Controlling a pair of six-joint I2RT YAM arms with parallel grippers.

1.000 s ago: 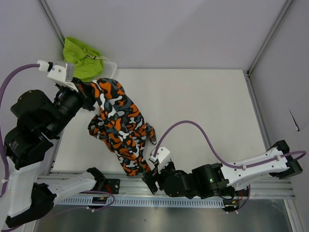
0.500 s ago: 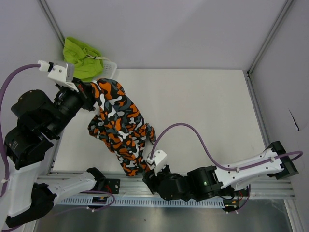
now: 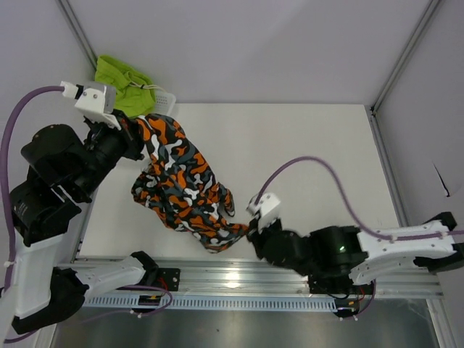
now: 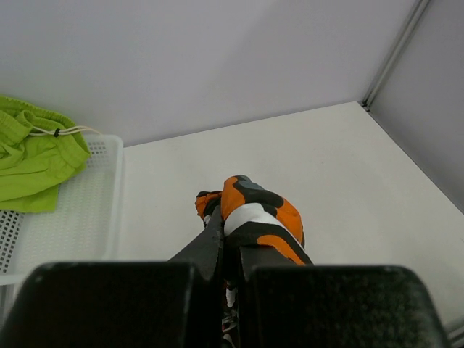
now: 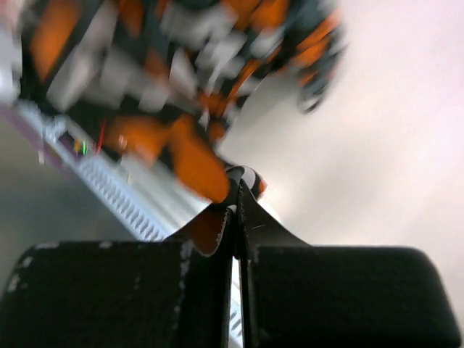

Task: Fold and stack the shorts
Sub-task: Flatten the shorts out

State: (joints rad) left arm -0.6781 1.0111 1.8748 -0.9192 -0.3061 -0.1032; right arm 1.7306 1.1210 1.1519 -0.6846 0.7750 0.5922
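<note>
While the left tool (image 3: 136, 136) is pinched shut on one end of the camo shorts (image 3: 181, 185), the right tool (image 3: 249, 230) is pinched shut on the other end, down by the near edge of the worktop (image 3: 312, 159). The camo shorts are orange, black, grey and white. They hang in a crumpled strip between the two tools, over the left side of the worktop. The top end is held up near the far left corner, just beside the white basket (image 3: 167, 98). The low end reaches the right tool, close to the metal rail (image 3: 239, 272) at the front. I cannot tell if the middle part rests on the worktop.

In the left wrist view, the two black fingers (image 4: 206, 250) are squeezed together with a fold of orange and white cloth between them. In the right wrist view, the fingers are closed too, with a small bit of orange cloth at their tips. The rest of the shorts is a blur above them.

The lime green shorts (image 3: 119, 80) lie bunched in the basket at the far left corner, with a white string (image 4: 69, 131) showing on top. They are apart from both tools
</note>
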